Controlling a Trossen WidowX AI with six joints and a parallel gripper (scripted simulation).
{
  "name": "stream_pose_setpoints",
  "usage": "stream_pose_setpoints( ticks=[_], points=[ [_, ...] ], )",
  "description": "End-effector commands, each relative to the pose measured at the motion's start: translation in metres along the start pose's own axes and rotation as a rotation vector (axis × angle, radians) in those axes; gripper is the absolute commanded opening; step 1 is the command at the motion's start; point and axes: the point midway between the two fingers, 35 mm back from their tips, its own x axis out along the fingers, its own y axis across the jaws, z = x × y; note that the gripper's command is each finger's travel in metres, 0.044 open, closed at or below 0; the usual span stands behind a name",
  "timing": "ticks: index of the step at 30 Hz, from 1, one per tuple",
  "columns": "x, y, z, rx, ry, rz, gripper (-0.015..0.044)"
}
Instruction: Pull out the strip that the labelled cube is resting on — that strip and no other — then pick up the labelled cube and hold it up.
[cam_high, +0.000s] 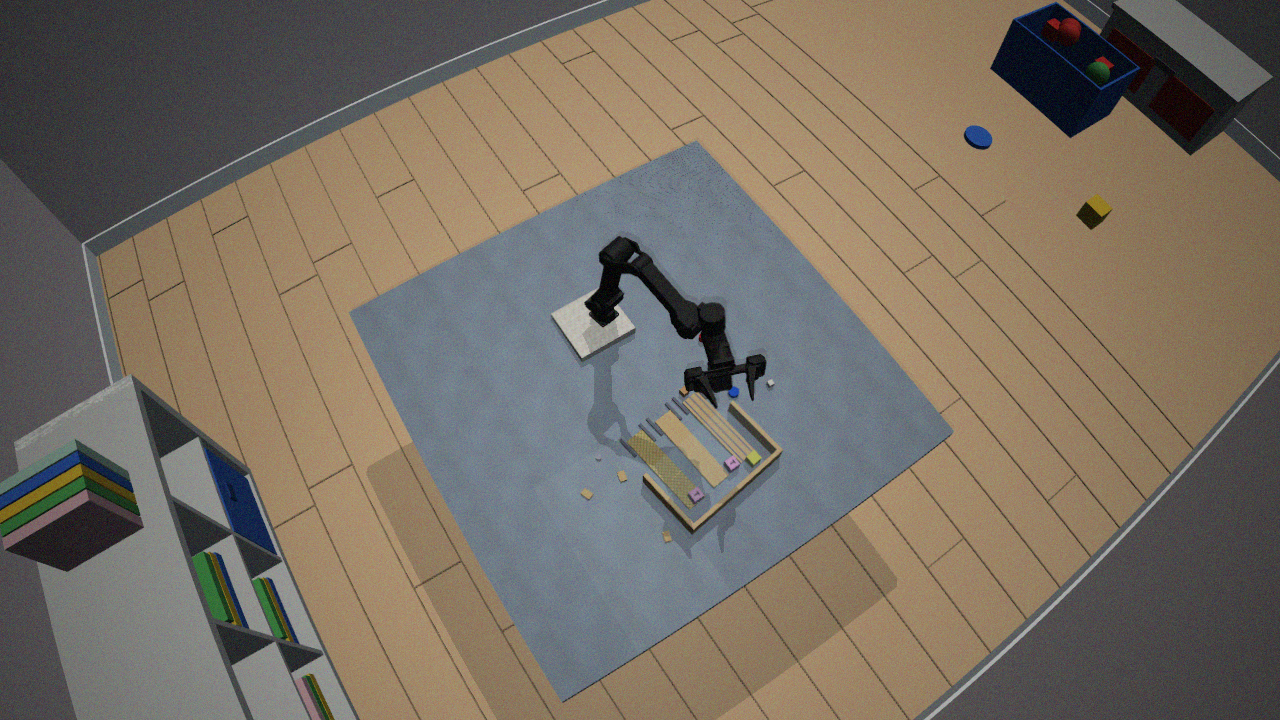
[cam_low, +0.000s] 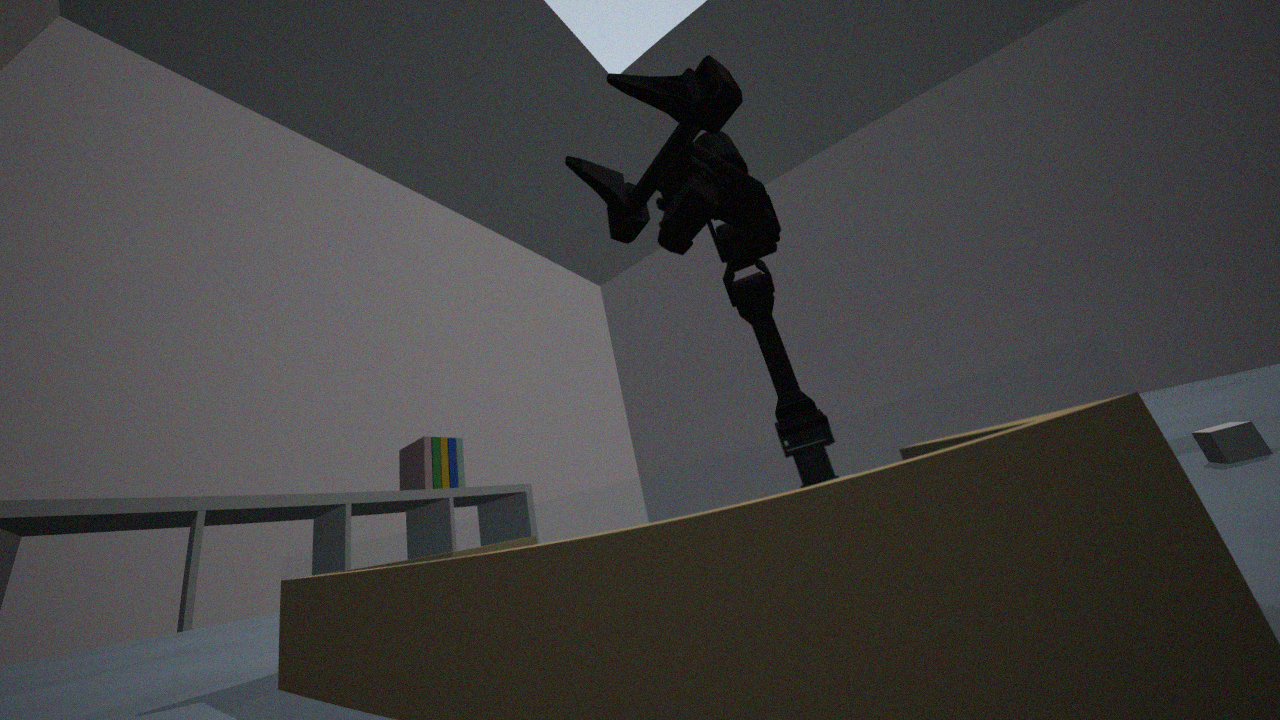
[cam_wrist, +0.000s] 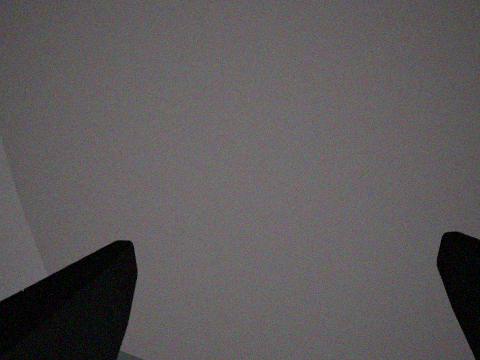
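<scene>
My gripper (cam_high: 733, 401) (cam_low: 588, 118) (cam_wrist: 295, 256) is open and empty, raised high, with its fingers wide apart. Below it in the top view lie a patterned yellow strip (cam_high: 659, 465), a plain tan strip (cam_high: 689, 445) and a lined tan strip (cam_high: 716, 427). A pink cube (cam_high: 696, 495) with a dark mark sits at the lower end of the patterned strip. Another marked pink cube (cam_high: 732, 462) is near the lower ends of the plain and lined strips; which one bears it is unclear. A yellow-green cube (cam_high: 753, 457) stands beside it. The marks are too small to read.
A low wooden wall (cam_high: 740, 489) (cam_low: 716, 608) bounds the strips' lower side. Grey bars stand around the strips' upper ends. A blue piece (cam_high: 733, 392), a white cube (cam_high: 770, 383) and several small tan blocks lie around on the blue mat (cam_high: 501, 358).
</scene>
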Motion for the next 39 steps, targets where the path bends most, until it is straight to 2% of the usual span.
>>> stream_pose_setpoints(
  ticks=[1, 10, 20, 30, 39],
  points=[
    [0.0, 0.001, 0.0, -0.019, -0.003, -0.002, 0.04],
    [-0.03, 0.034, 0.02, -0.955, -0.124, -0.171, 0.04],
    [-0.086, 0.075, 0.058, -1.985, -0.096, -0.544, 0.04],
    [-0.122, 0.094, 0.082, -2.444, 0.045, -0.793, 0.04],
    [-0.163, 0.112, 0.108, -2.843, 0.32, -1.063, 0.04]
  ],
)
